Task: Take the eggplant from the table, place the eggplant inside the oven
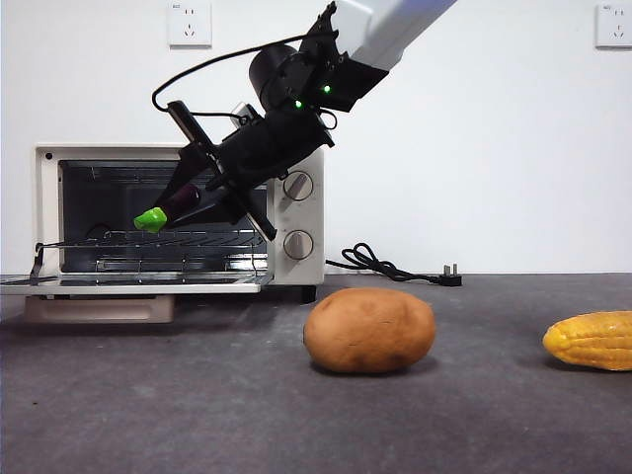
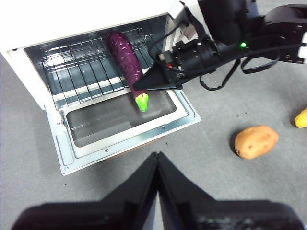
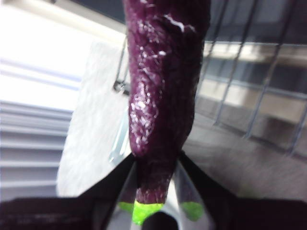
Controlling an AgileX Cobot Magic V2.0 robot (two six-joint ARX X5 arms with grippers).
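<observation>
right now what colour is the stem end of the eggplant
Bright green, on the dark purple eggplant that the right gripper holds; clearest in the left wrist view.

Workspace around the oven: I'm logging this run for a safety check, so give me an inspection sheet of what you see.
Surface: dark grey table, mottled, no spills seen.
Job's things: eggplant clamped in the right gripper, angled over the wire rack inside the oven; oven door folded down open.
Clutter: potato and corn cob lying on the table, apart from the oven.
Grippers: right one shut on the eggplant near its green stem end; left gripper shut, holding nothing, back from the door.
Cables: black power cord with plug loose beside the oven; arm cable looped above.
Surroundings: white wall, two sockets.
</observation>
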